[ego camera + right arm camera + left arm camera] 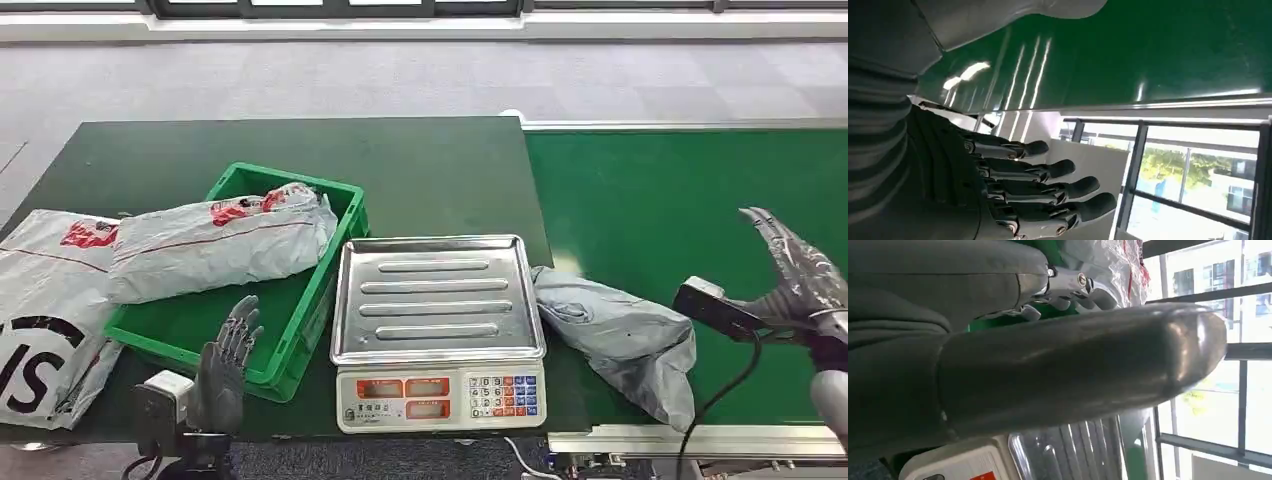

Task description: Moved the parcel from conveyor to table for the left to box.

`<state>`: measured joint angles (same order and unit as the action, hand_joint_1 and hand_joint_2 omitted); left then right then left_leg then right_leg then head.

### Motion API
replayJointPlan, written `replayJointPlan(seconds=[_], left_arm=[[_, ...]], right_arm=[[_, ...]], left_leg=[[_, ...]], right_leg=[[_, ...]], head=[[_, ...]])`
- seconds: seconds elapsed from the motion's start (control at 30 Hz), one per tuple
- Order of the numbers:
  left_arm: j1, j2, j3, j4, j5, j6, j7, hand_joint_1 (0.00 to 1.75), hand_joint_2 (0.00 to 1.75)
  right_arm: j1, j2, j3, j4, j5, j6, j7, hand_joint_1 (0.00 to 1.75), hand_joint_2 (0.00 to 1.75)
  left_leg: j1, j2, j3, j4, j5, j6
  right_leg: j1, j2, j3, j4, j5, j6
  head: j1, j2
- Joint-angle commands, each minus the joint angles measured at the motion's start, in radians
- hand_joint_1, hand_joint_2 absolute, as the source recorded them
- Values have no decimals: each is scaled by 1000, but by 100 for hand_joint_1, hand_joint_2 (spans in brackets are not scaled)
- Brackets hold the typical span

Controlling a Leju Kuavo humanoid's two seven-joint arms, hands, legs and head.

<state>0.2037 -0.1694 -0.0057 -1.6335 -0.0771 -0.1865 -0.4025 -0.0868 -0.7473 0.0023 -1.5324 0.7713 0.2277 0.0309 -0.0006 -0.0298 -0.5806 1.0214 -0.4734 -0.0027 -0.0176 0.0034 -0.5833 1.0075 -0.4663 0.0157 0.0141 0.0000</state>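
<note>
Both hands empty, fingers apart: left hand (225,362), right hand (800,272); grey parcel (622,338) on conveyor (700,200); label text illegible.

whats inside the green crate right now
A grey plastic parcel with red print lies across the green crate, one end hanging over its left rim. Bare green floor shows in front of it. Whatever is beneath the parcel is covered, so I can't tell.

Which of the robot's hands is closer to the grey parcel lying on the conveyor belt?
The right hand. It hovers open just beside the grey parcel over the belt, while the left hand is far across the scale, by the green crate.
</note>
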Motion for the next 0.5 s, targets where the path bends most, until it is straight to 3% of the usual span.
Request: replayJointPlan(seconds=[0.03,0.2,0.37,0.5], left_arm=[[1,9,32,33,-7,0,5,0,0],[-7,17,34,63,-4,1,-7,0,0],[-45,14,27,83,-10,-1,-4,0,0],[-62,12,23,85,-10,3,13,0,0]], right_arm=[[3,148,-3,46,-58,34,-30,0,175],[1,264,63,148,-84,-12,-81,0,175],[-34,439,120,283,-103,-64,-123,0,175],[10,457,123,285,-50,-87,-71,0,175]], left_leg=[[2,5,4,-3,0,-1],[3,6,7,-7,1,-2],[3,8,7,-7,2,-2],[3,5,5,-4,1,-2]], right_leg=[[2,3,4,-4,1,-1],[3,3,7,-8,3,-2],[4,5,6,-8,4,-2],[3,2,4,-5,2,-2]], head=[[0,0],[0,0],[0,0],[0,0]])
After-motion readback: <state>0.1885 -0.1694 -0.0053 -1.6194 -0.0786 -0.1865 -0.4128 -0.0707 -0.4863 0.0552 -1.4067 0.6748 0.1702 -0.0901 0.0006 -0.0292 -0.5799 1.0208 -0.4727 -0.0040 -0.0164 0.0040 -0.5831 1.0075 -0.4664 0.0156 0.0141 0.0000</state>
